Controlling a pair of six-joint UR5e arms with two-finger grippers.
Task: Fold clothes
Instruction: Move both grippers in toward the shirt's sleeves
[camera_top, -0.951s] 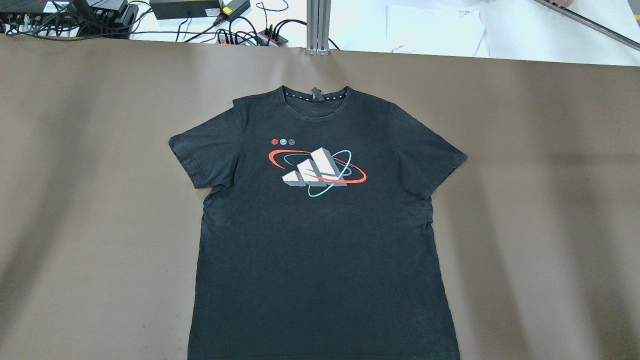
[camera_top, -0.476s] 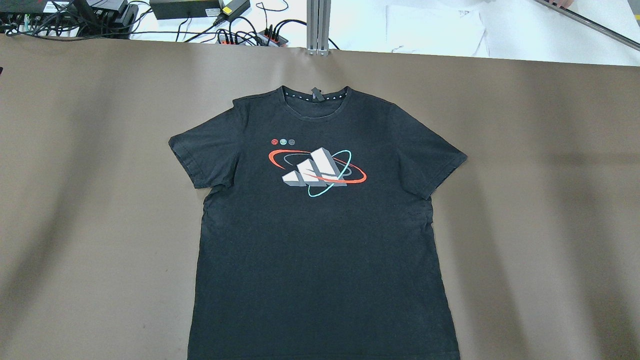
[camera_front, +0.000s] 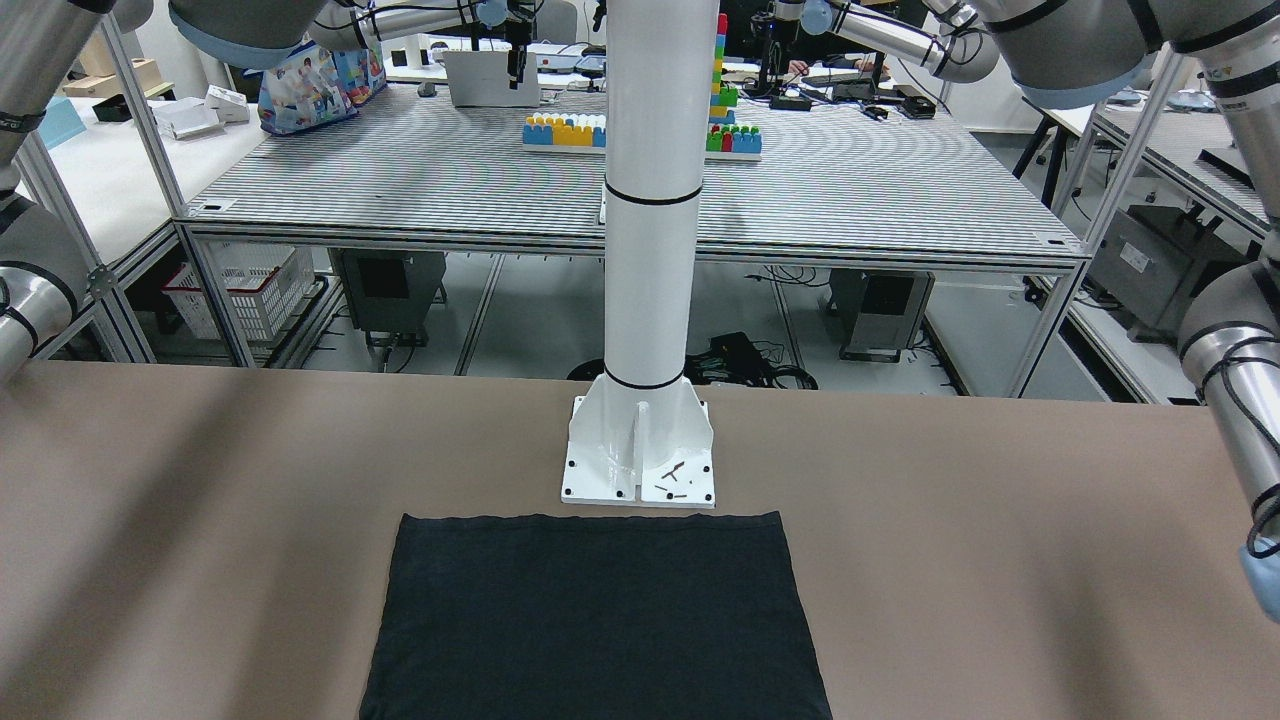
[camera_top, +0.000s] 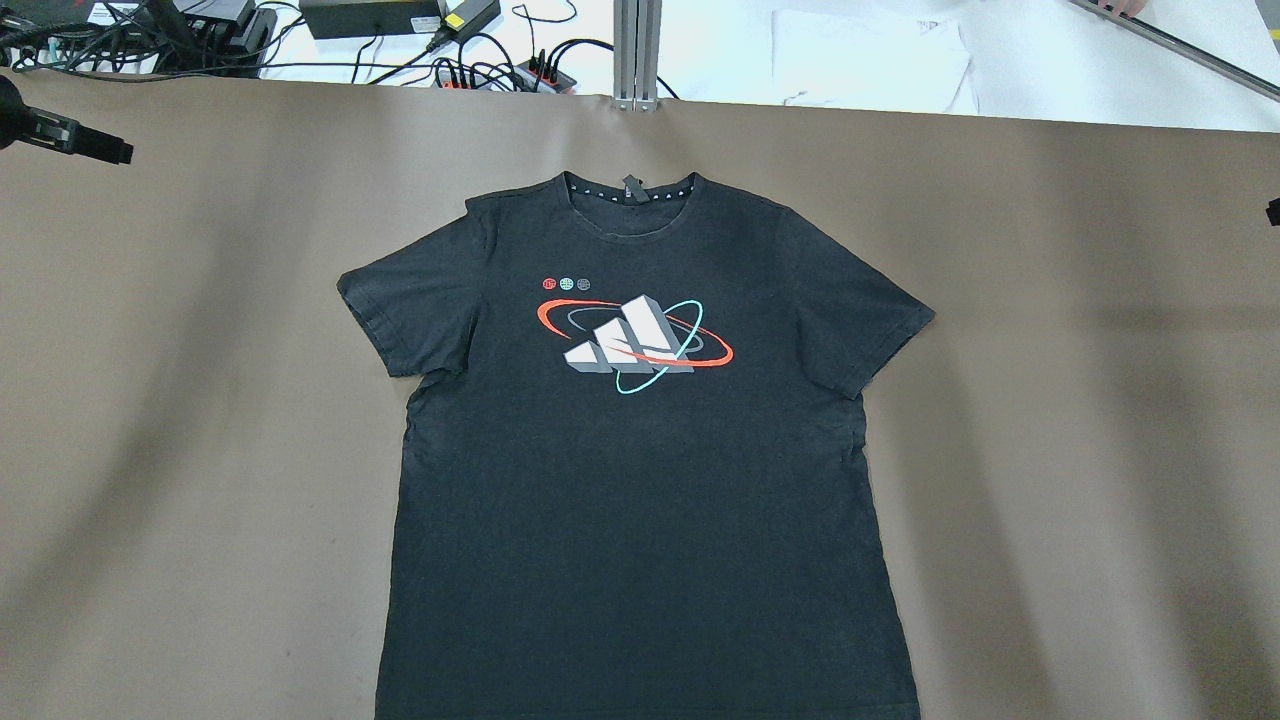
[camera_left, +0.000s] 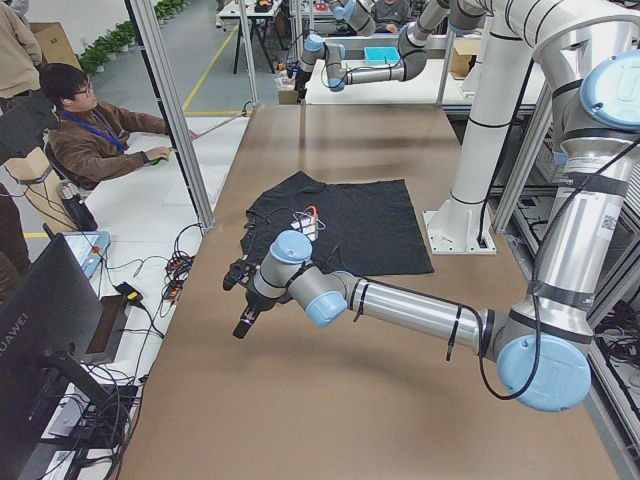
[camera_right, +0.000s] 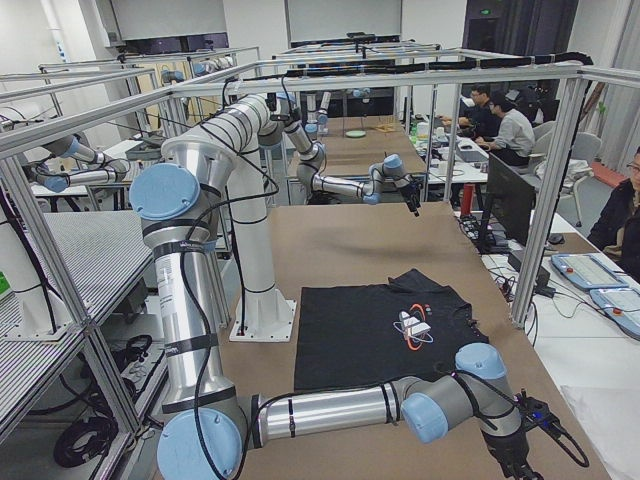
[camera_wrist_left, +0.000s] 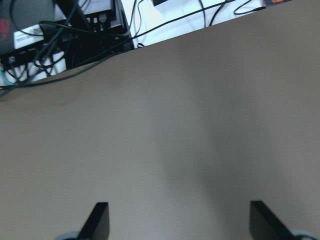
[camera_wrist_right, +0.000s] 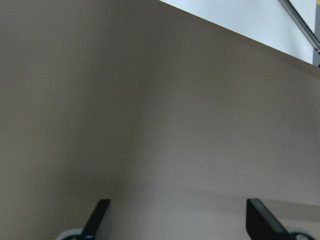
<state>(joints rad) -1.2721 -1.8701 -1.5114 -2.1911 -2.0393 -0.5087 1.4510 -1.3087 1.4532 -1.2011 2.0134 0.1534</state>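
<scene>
Between the left gripper (camera_wrist_left: 181, 220) and the right gripper (camera_wrist_right: 178, 217), dead centre on the brown table cover (camera_top: 1050, 400), lies the black T-shirt (camera_top: 640, 500) — flat, print (camera_top: 634, 343) up, both sleeves (camera_top: 400, 315) spread, nothing folded yet. Its hem runs just beside the base plate (camera_front: 640, 470) of the white pillar (camera_front: 650, 250), with the collar (camera_top: 630, 195) toward the far edge. That layout looks deliberate: one sleeve offered to each arm, the body square to the robot so a fold can run straight.

Now the left gripper: its fingers (camera_wrist_left: 98, 222) stand wide apart with nothing between them. There is only bare cover under and ahead of the tips, and a tangle of cables (camera_wrist_left: 60, 45) past the table edge beyond. From overhead it hangs near the far left corner, the shirt well apart from it, inboard.

Over to the right gripper — same story, fingers (camera_wrist_right: 98, 220) spread wide, empty, bare cover between them. Overhead shows only a sliver of it at the right edge, the shirt well inboard of those fingers.

My read: the fold hasn't begun. Fingers held open and out wide look like a ready stance, off the fabric so nothing gets dragged before a grasp. The next move probably calls for each gripper to come inboard and pinch a thin, flat edge, and limp knit lying flush is easy to miss or bunch.
</scene>
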